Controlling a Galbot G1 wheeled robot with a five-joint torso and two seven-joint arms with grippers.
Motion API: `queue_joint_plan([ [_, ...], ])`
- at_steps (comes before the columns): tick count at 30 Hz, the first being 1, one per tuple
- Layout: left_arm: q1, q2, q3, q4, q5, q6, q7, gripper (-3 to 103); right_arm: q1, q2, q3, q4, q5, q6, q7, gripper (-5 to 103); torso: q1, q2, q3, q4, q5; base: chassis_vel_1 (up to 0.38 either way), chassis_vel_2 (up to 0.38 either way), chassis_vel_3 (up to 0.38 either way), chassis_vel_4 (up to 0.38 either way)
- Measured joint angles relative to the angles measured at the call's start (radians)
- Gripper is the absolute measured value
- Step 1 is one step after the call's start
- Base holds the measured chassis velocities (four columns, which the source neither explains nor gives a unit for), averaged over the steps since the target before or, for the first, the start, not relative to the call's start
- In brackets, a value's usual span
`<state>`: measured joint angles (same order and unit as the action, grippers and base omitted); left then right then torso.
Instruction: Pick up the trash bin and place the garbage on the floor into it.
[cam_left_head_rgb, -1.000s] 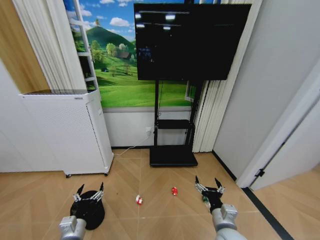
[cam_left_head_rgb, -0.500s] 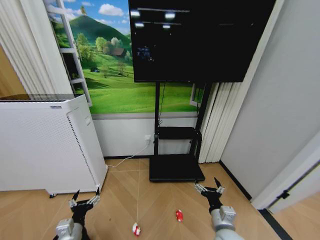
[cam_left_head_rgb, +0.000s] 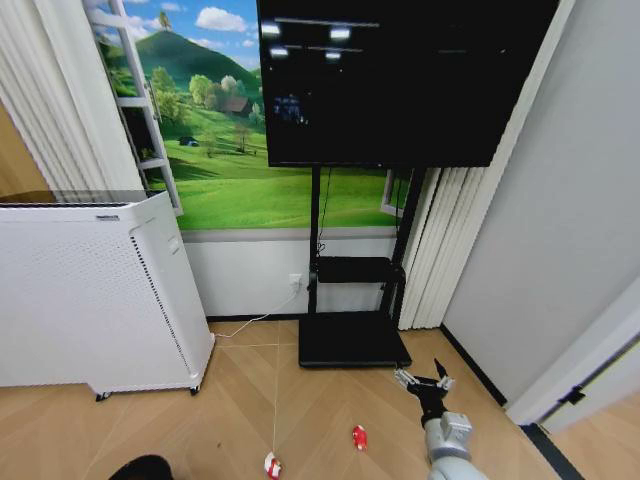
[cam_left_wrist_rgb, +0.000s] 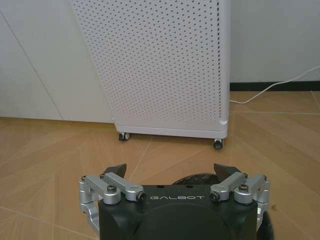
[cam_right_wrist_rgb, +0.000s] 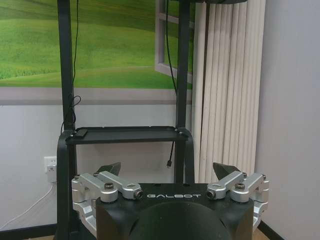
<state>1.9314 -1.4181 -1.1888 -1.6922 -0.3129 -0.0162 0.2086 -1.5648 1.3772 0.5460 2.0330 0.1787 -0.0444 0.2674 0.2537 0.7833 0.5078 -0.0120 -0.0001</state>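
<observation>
The trash bin (cam_left_head_rgb: 140, 468) is a black round shape at the bottom edge of the head view, on the wooden floor at my left. In the left wrist view its dark rim (cam_left_wrist_rgb: 191, 178) shows just beyond my left gripper (cam_left_wrist_rgb: 172, 170), which is open with nothing in it. Two pieces of garbage lie on the floor: a red-and-white wrapper (cam_left_head_rgb: 271, 465) and a small red item (cam_left_head_rgb: 359, 437). My right gripper (cam_left_head_rgb: 424, 380) is open and empty, held above the floor to the right of the red item; in the right wrist view this gripper (cam_right_wrist_rgb: 167, 170) faces the TV stand.
A large white perforated appliance (cam_left_head_rgb: 90, 290) on castors stands at the left wall (cam_left_wrist_rgb: 160, 65). A black TV stand (cam_left_head_rgb: 350, 335) with a low shelf (cam_right_wrist_rgb: 125, 135) is straight ahead. A white cable (cam_left_head_rgb: 255, 320) runs across the floor. A wall and curtain close the right side.
The whole head view has shifted upward and closer to the wall, so the camera moved. My left gripper has dropped out of the head view; the right gripper sits slightly lower and to the right.
</observation>
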Motion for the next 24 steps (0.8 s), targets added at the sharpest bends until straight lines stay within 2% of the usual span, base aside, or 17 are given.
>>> queue_joint_plan([
  [1, -0.016, 0.005, -0.013, 0.07, 0.017, -0.065, 0.027, 98, 0.007, 0.001, -0.001, -0.008, 0.004, 0.0, 0.001, 100, 0.0, 0.0, 0.0, -0.0001, -0.0006, 0.0, 0.0, 0.0, 0.0],
  [2, -0.016, 0.005, -0.013, 0.07, 0.017, -0.065, 0.027, 98, 0.007, 0.001, -0.001, -0.008, 0.004, 0.0, 0.001, 100, 0.0, 0.0, 0.0, -0.0001, -0.0006, 0.0, 0.0, 0.0, 0.0],
  [4, -0.041, 0.017, -0.037, 0.182, 0.02, -0.143, 0.077, 98, 0.015, -0.001, -0.001, -0.025, 0.012, 0.002, 0.001, 100, 0.001, 0.0, 0.0, -0.0001, -0.0002, -0.012, 0.01, 0.014, -0.025],
  [5, -0.041, 0.017, -0.037, 0.182, 0.02, -0.143, 0.077, 98, 0.015, -0.001, -0.001, -0.025, 0.012, 0.002, 0.001, 100, 0.001, 0.0, 0.0, -0.0001, -0.0002, -0.025, 0.021, 0.027, -0.05],
  [7, -0.051, 0.037, -0.038, 0.25, -0.029, -0.155, 0.12, 98, 0.014, -0.003, 0.003, -0.035, 0.022, 0.007, 0.001, 100, 0.001, 0.0, 0.0, -0.0001, 0.0001, -0.01, 0.011, 0.014, -0.025],
  [15, -0.109, 0.047, -0.003, 0.397, -0.051, -0.153, 0.137, 98, -0.003, -0.003, 0.016, -0.041, 0.034, 0.014, 0.006, 100, 0.001, 0.0, 0.0, -0.0002, -0.0001, 0.0, 0.0, 0.0, 0.0],
  [20, -0.132, 0.046, 0.005, 0.417, -0.053, -0.165, 0.135, 98, -0.009, -0.003, 0.02, -0.038, 0.038, 0.014, 0.016, 100, 0.001, 0.0, 0.0, -0.0002, -0.0002, 0.0, 0.0, 0.0, 0.0],
  [24, -0.133, 0.042, 0.006, 0.365, -0.072, -0.205, 0.157, 98, -0.012, -0.001, 0.021, -0.03, 0.047, 0.013, 0.028, 100, 0.001, 0.0, 0.0, -0.0003, 0.0001, 0.0, 0.0, 0.0, 0.0],
])
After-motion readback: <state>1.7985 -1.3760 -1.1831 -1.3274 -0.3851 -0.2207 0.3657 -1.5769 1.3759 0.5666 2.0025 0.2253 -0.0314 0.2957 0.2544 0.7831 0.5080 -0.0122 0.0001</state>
